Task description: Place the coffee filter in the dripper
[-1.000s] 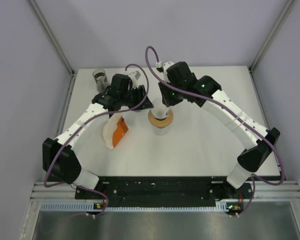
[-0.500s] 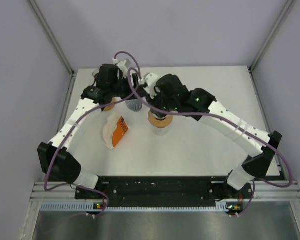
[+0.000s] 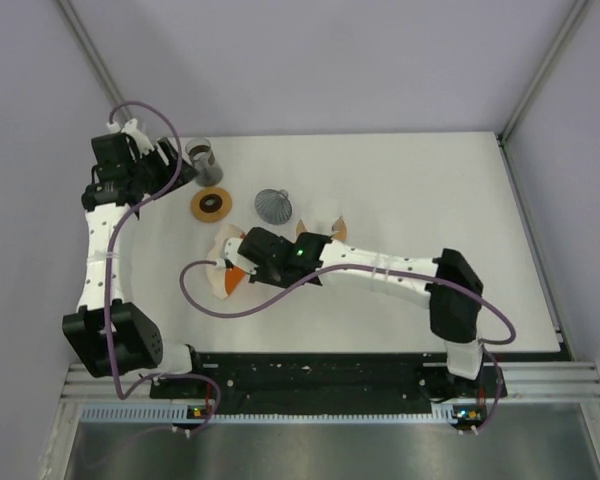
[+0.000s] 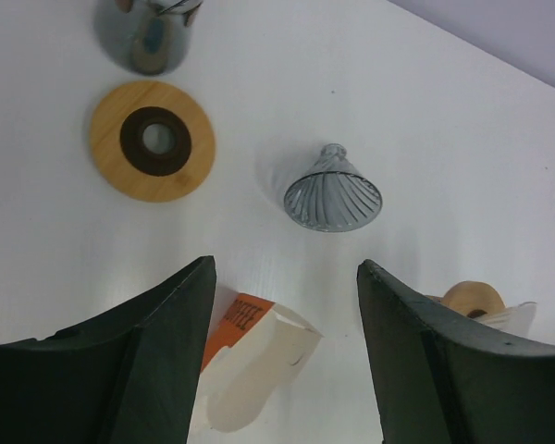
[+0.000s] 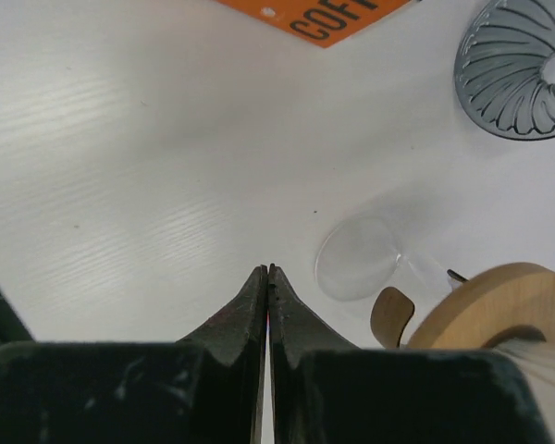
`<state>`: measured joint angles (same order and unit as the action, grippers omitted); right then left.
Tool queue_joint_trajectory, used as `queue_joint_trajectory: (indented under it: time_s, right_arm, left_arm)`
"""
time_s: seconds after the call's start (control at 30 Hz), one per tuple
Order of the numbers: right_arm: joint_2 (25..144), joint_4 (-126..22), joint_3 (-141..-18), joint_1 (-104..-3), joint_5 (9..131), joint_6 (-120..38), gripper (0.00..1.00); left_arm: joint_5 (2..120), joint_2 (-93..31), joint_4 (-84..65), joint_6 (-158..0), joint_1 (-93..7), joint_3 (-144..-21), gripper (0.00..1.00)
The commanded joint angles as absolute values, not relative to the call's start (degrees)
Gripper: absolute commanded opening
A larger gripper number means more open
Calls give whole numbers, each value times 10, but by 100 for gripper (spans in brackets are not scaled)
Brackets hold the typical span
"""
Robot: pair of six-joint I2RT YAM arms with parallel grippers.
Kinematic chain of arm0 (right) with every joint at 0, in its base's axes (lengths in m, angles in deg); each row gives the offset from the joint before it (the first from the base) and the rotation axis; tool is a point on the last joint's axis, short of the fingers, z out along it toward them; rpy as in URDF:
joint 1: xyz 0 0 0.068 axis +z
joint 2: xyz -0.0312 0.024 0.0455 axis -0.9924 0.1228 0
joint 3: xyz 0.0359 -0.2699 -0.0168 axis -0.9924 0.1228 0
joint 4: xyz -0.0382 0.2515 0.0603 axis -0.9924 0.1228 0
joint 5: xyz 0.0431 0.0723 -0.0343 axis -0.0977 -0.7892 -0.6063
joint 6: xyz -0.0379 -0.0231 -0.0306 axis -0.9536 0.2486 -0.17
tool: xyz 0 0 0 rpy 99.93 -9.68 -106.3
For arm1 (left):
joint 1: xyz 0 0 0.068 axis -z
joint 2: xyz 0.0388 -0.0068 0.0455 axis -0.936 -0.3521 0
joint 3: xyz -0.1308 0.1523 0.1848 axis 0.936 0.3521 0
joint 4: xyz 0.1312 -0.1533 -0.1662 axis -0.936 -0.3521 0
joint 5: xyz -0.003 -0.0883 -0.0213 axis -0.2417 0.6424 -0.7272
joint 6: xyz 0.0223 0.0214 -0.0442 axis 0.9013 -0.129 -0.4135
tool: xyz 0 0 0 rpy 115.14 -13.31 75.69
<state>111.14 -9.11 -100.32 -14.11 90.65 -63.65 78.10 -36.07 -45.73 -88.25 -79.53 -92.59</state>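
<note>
1. The table (image 4: 462,120) is white and matt; the right wrist view shows a faint streaked grain.
2. The dripper (image 4: 333,192) is translucent smoky grey, glass or clear plastic, with spiral ribs.
3. A ring (image 4: 152,141) is pale, smooth wood with a dark matt centre.
4. A cup (image 4: 148,32) is clear, see-through glass or plastic.
5. The filter pack (image 4: 254,370) is cream paper with an orange printed label.
6. The fingers (image 4: 148,351) of the left gripper (image 4: 285,270) look like matt black plastic.

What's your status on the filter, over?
Left gripper open, empty. Right gripper shut, empty, by filter pack. Dripper on table, no filter in it. Nothing between pack and dripper.
</note>
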Motion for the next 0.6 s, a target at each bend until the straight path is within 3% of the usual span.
queue_joint_trajectory:
  time_s: [0.0,0.2,0.57]
  right_arm:
    - [1177,-128,-1004,-143,1017,-684,0]
    - [1259,-148,-1020,-153,1113,-693,0]
    - [1247,-260,-928,-206,1121,-705,0]
  left_arm:
    - [800,-340,-459,-837,-834,-889,68]
    - [814,-347,-462,-814,-848,-867,68]
    - [812,-349,-451,-797,-849,-857,69]
